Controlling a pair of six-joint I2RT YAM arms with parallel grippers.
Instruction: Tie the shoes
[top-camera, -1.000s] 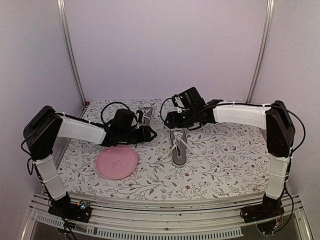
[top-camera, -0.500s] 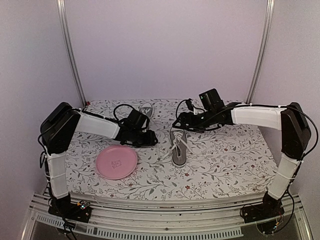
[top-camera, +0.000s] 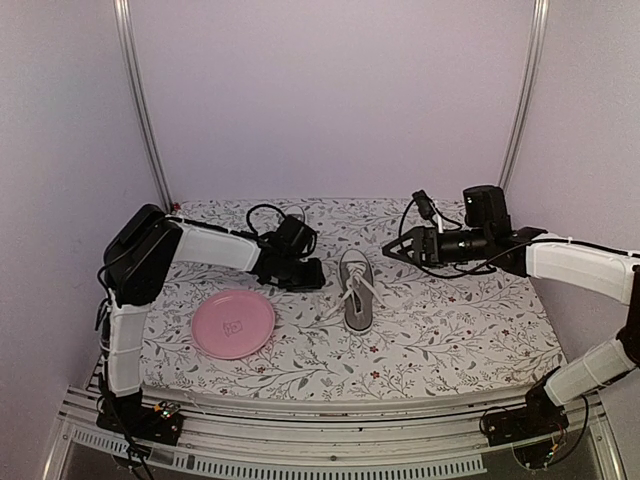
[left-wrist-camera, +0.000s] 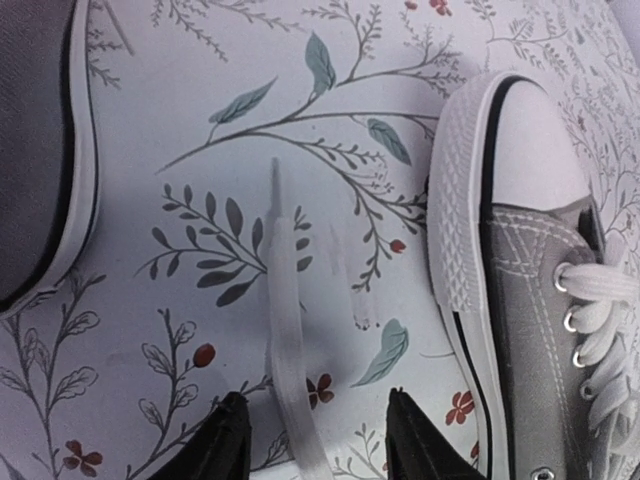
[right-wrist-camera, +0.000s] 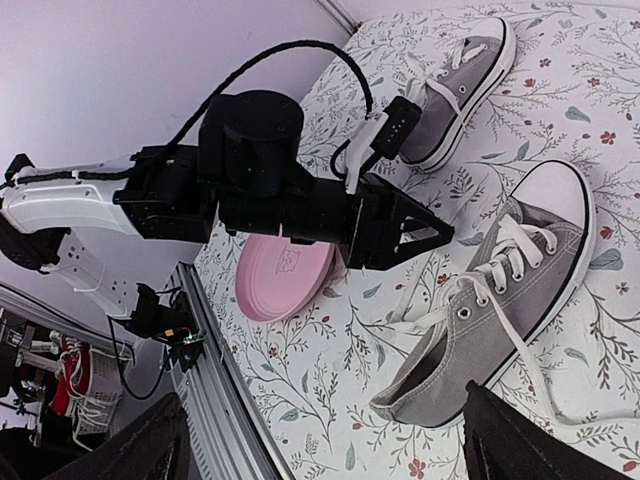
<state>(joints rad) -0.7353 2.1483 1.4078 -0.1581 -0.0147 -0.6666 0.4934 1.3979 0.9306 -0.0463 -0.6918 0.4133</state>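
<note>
Round pink plate (top-camera: 233, 324), face up, with a small motif at its centre, lies on the near left part of the floral table cover (top-camera: 450, 330). A left metal post (top-camera: 142, 110) and a right metal post (top-camera: 522, 100) rise at the cover's far corners. A slotted metal rail (top-camera: 330, 462) runs along its near edge.

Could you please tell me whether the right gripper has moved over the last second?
Yes. The right gripper has pulled back rightward, away from the middle shoe, which stayed put.

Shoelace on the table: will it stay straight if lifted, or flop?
Probably flop: the lace looks thin and flat, lying limp on the cloth. Likely very light; being so narrow, it could slip between the fingers.
</note>
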